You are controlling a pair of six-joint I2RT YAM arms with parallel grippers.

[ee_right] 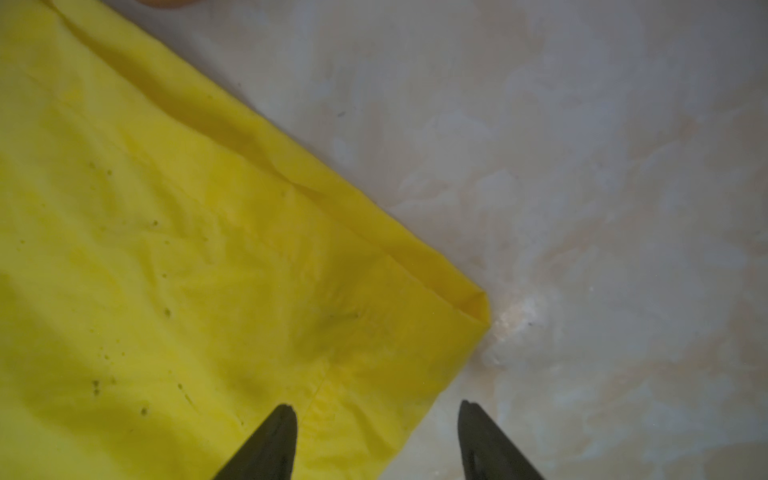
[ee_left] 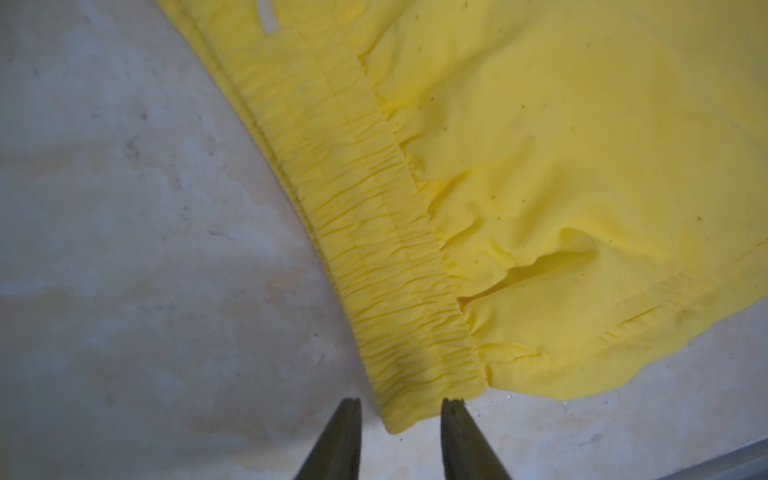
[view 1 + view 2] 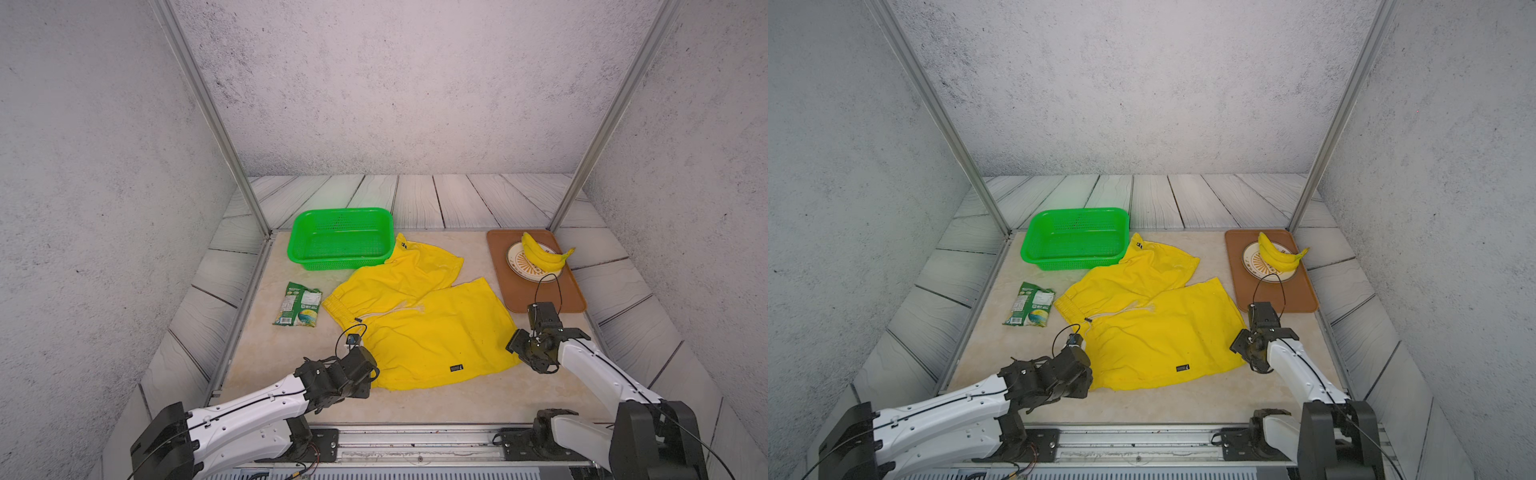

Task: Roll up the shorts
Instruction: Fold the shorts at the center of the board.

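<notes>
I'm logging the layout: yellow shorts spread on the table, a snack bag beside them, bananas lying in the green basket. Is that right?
Not quite. The bananas lie on the plate on the brown tray, as both top views show; the green basket holds nothing. The shorts and snack bag are as you say.

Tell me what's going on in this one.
Two robot arms are working on the yellow shorts, which lie spread out on the table, not rolled yet. The left gripper is open with the end of the waistband between its jaws. The right gripper, also open, sits at a leg hem corner, gripping nothing. The basket, snack packet and bananas are untouched.
</notes>
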